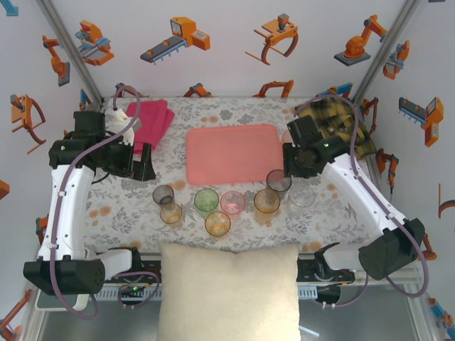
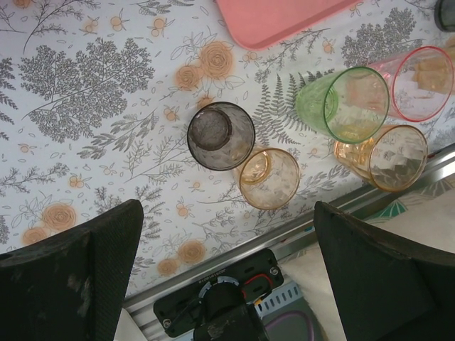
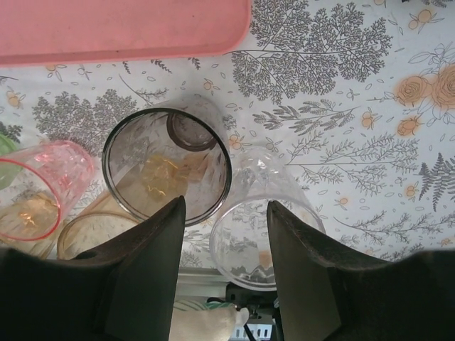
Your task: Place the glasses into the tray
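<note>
The right gripper (image 3: 225, 204), fingers parted and empty, hangs above the upright clear glass (image 3: 245, 241), while the left gripper (image 2: 227, 206) gapes wide, farther off.

The tray (image 1: 233, 153), at the far middle of the desk (image 1: 117, 220), lies open from above. Along the near edge the glasses (image 1: 232, 202) crowd close, some touching, leaving narrow gaps; the smoky glass (image 3: 167, 160) and clear glass (image 3: 266, 220) stand just beside each other under the spread right tool (image 3: 224, 213). A magenta towel (image 1: 151, 122) takes the far left corner
</note>
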{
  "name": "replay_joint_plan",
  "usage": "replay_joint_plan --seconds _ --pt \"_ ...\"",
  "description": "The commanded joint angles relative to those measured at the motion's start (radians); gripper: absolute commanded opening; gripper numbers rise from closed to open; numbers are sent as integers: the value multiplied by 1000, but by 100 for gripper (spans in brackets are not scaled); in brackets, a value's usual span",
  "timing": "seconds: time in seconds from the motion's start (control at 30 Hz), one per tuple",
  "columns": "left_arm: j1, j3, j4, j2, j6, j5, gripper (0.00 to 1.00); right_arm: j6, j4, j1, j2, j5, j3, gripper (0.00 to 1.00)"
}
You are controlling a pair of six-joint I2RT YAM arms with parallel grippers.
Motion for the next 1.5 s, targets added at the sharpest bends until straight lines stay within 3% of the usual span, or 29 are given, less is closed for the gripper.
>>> replay_joint_plan --seconds 0.0,0.53,1.47 --pt "-5 4 3 2 -17 32 97 -13 34 5 26 20 -10 48" --pt "-5 -24 4 -21 -21 30 97 -43 97 5 89 37 -54 43" --pt "-5 -26 4 -13 -25 28 97 -63 155 0 128 82 -80 20"
